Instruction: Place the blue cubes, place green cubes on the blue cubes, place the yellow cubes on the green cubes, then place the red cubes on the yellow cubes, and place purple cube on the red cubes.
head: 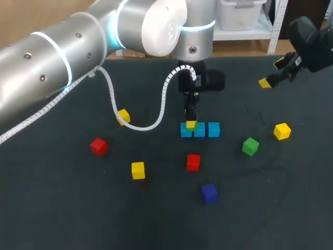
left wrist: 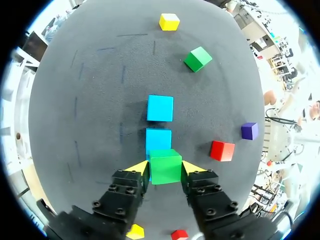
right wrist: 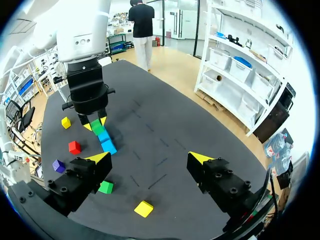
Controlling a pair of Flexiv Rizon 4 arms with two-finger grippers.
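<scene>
A green cube is clamped squarely in the left end effector, over the gap between the 9 o'clock and middle blue cubes, a row laid 9-to-3. The right end effector is spread wide, nothing gripped.

A robotics lab: left arm and right arm over a dark-matted table.

Three blue, three yellow, two green, two red, one purple.

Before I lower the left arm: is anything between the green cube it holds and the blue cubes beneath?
Nothing visible does. The left gripper is shut on the green cube, over the gap between the end and middle blue cubes of the row.
</scene>
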